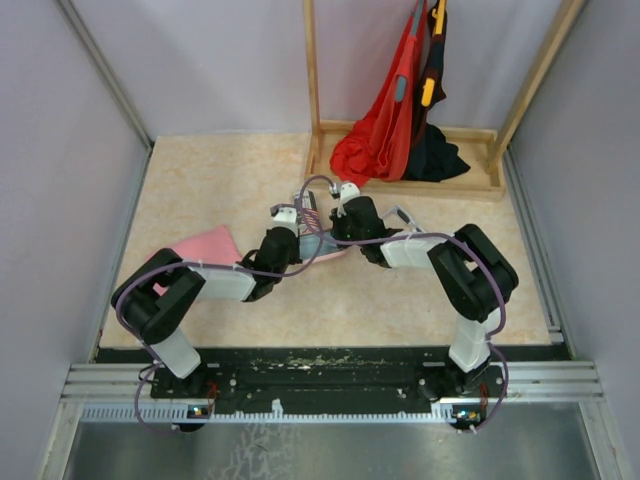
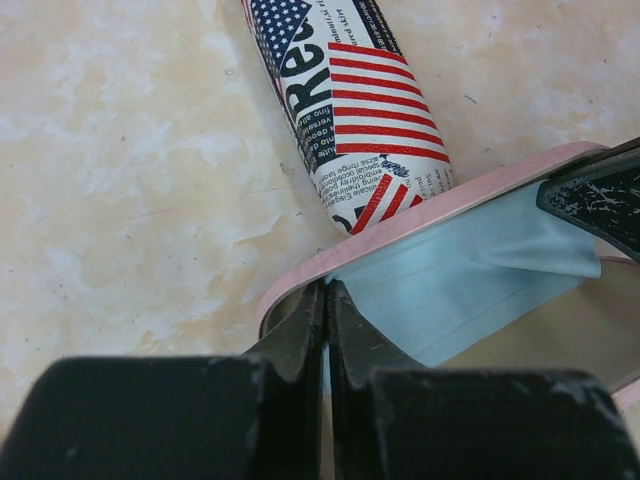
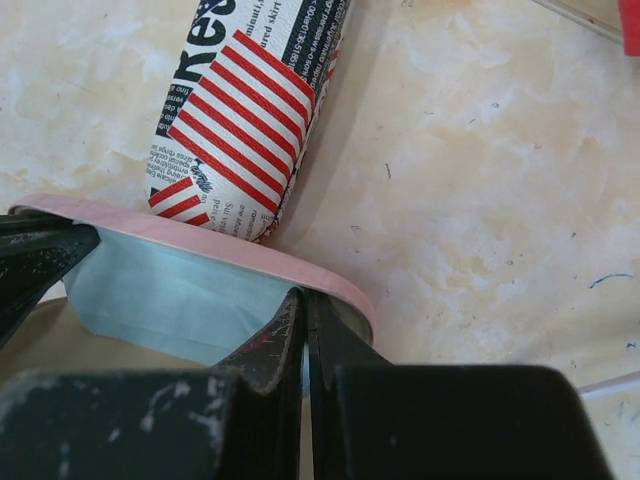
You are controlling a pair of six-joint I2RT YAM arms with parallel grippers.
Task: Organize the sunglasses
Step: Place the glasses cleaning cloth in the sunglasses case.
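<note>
An open pink case (image 2: pixel 420 215) lies on the table with a light-blue cloth (image 2: pixel 470 275) inside it. My left gripper (image 2: pixel 328 285) is shut on one end of the cloth, at the case's rim. My right gripper (image 3: pixel 303 293) is shut on the other end of the cloth (image 3: pixel 170 295), inside the same pink case (image 3: pixel 250 250). In the top view both grippers, left (image 1: pixel 300 240) and right (image 1: pixel 335 238), meet over the case at mid-table. A thin grey frame (image 1: pixel 402 213) beside the right arm looks like one pair of the sunglasses. No other pair shows.
A flag-printed case (image 2: pixel 350 110) lies just beyond the pink case, touching its rim. A pink cloth-like thing (image 1: pixel 205 245) lies at the left by the left arm. A wooden rack (image 1: pixel 400 185) with red and black bags stands at the back right.
</note>
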